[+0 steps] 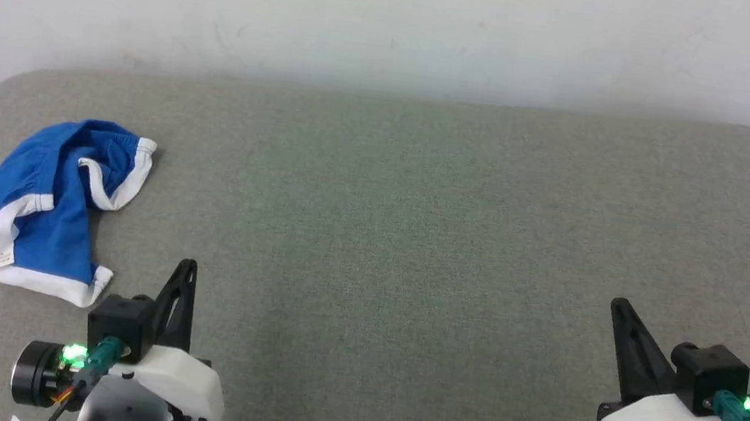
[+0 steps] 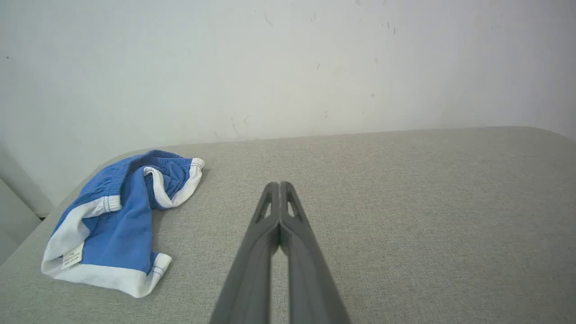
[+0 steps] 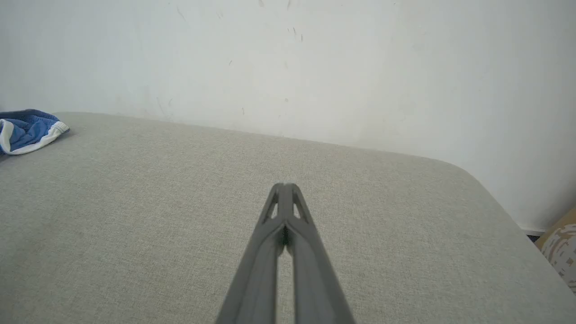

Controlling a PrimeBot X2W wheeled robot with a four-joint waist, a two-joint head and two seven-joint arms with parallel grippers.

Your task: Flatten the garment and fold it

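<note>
Because the blue shorts (image 1: 51, 199) lie bunched by the left edge of the grey surface (image 1: 414, 244), while the left pincer (image 1: 188, 266) and right pincer (image 1: 618, 305) sit closed and empty near its front edge, a careless tug might drag them off.

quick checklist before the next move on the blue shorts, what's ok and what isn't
1. Garment in view, lying wholly on the grey surface: ok.
2. Garment flat: not ok, crumpled, far part bunched and folded over.
3. Left gripper open to grasp: not ok, fingers shut.
4. Right gripper open: not ok, shut, and far from the garment.
5. Both grippers holding nothing: ok.
</note>
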